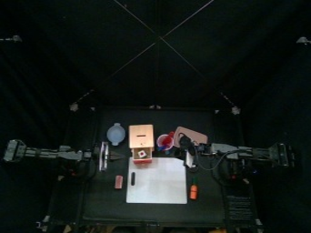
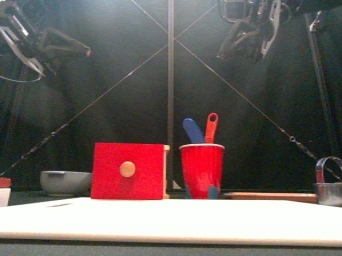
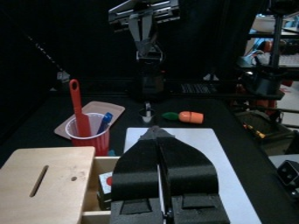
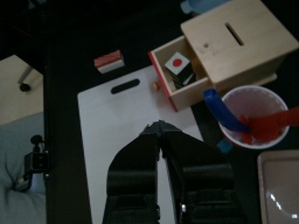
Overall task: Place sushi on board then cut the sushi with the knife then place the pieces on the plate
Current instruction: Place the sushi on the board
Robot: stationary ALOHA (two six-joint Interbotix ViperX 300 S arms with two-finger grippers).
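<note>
The sushi roll [image 4: 176, 63] sits in the wooden box's [image 4: 239, 35] open drawer [image 2: 130, 170], just behind the white board [image 1: 158, 182]. The red cup [image 1: 166, 141] with knives [image 2: 211, 125] stands beside the box, next to the pink tray [image 1: 188, 134]. An orange toy [image 1: 194, 192] lies just off the board's right edge, and a small red toy [image 1: 119, 181] off its left. The board's middle is bare. The left gripper [image 3: 158, 131] and right gripper [image 4: 155, 128] are pinched together, holding nothing.

Overhead light pools on the back curtain [image 2: 120, 60] at 12 o'clock in the front view; the white cutting board [image 2: 171, 222] glares pale at 6 o'clock, while the top view is dim.
</note>
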